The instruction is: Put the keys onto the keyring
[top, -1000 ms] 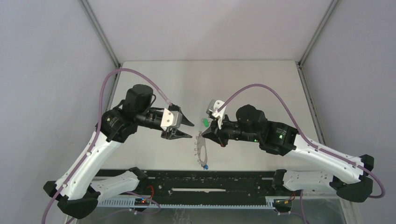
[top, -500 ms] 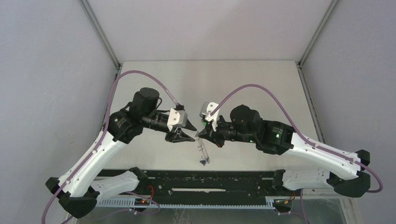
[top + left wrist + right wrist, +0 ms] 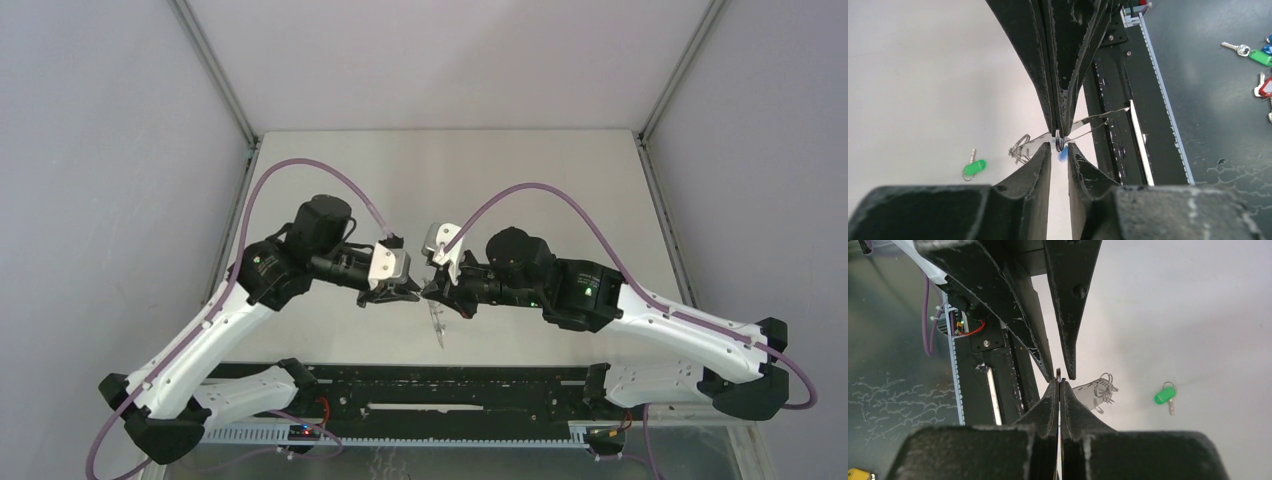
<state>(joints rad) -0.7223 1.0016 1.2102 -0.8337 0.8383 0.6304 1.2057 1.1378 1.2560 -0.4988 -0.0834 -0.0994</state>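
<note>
Left gripper (image 3: 1059, 146) neared keyring (image 3: 1091, 388); green key (image 3: 1164, 395) lies aside.

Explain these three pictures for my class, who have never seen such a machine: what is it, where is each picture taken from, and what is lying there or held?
It is two robot arms bolted at the near edge of a table, each ending in two fingers. One picture looks down from above; the other two come from a camera on each wrist. The right arm's fingers are shut on the thin metal keyring, holding it up edge-on. The left arm's fingers stand slightly apart, either side of its rim. A green key lies loose on the table.
</note>
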